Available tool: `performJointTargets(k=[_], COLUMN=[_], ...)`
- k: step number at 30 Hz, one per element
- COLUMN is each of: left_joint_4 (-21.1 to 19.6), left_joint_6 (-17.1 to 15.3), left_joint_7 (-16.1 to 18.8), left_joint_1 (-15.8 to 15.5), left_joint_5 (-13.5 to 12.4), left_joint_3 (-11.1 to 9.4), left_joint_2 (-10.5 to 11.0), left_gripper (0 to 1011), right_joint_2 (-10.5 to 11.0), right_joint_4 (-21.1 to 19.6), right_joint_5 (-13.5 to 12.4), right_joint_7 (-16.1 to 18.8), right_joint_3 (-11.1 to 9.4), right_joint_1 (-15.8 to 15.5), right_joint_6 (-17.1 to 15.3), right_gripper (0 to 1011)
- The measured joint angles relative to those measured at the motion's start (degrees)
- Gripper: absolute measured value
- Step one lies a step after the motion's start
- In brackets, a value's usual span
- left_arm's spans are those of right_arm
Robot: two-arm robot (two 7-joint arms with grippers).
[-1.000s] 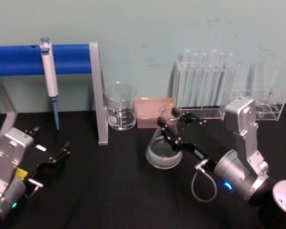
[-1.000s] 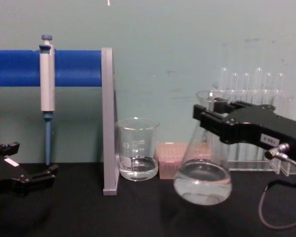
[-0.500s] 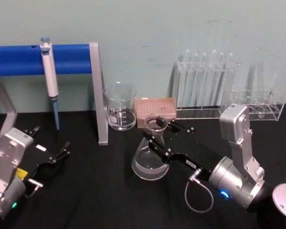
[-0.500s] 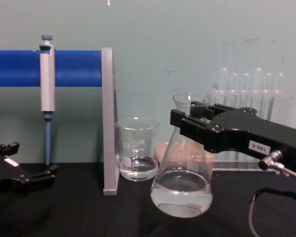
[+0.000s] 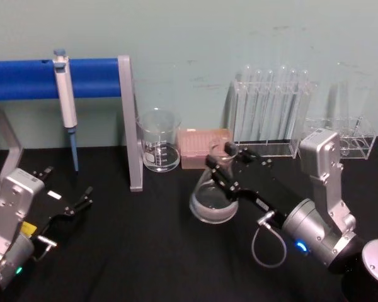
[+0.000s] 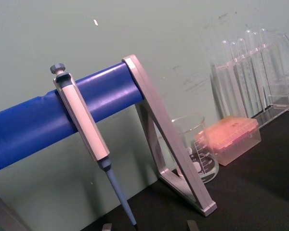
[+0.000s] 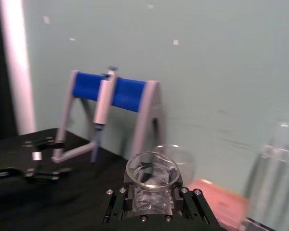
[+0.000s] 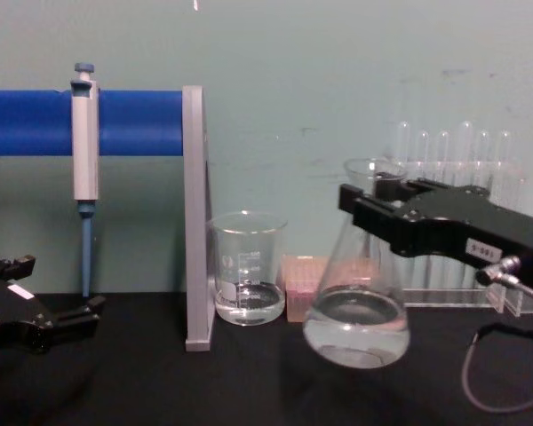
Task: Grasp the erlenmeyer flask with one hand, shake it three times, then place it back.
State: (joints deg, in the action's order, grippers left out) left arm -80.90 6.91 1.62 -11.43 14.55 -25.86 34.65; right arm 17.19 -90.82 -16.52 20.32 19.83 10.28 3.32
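One hand (image 8: 377, 209), the right, clenches its fingers (image 8: 354, 202) on the neck of the erlenmeyer flask (image 8: 355, 315), apparently clear of the surface (image 8: 249, 386). It looks like the shaking step, and the next swing needs gentle control. Left gripper (image 5: 68, 184) parked, fingers spread.

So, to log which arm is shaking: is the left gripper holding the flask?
No, the right gripper grips the flask by its neck, while the left gripper sits open, far off to the side.

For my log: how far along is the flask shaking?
Done: the right gripper is clamped on the neck of the erlenmeyer flask and has it lifted off the table. In hand: shaking; it swung left and back within the last second, count unknown. Left: setting it down and letting go. The left gripper sits open, parked at the left.
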Motion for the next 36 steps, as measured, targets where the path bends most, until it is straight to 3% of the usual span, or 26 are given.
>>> performJointTargets(k=[7, 20, 27, 36], left_joint_4=[0.0, 0.0, 0.0, 0.0], left_joint_6=[0.0, 0.0, 0.0, 0.0], left_joint_7=[0.0, 0.0, 0.0, 0.0], left_joint_1=[0.0, 0.0, 0.0, 0.0], left_joint_5=[0.0, 0.0, 0.0, 0.0], left_joint_3=[0.0, 0.0, 0.0, 0.0], left_joint_2=[0.0, 0.0, 0.0, 0.0], left_gripper=[1001, 1001, 1001, 1001], right_joint_2=[-1.4, -3.1, -3.9, -5.0], right_joint_4=[1.3, 3.2, 3.7, 3.9], right_joint_5=[1.9, 4.8, 6.1, 7.1], right_joint_7=[-5.3, -11.7, -13.6, -13.8], right_joint_3=[-3.0, -9.3, -11.6, -12.9], right_joint_1=[0.3, 0.8, 0.6, 0.5], right_joint_6=[-0.8, -2.4, -3.1, -3.5], right_gripper=[450, 450, 450, 450])
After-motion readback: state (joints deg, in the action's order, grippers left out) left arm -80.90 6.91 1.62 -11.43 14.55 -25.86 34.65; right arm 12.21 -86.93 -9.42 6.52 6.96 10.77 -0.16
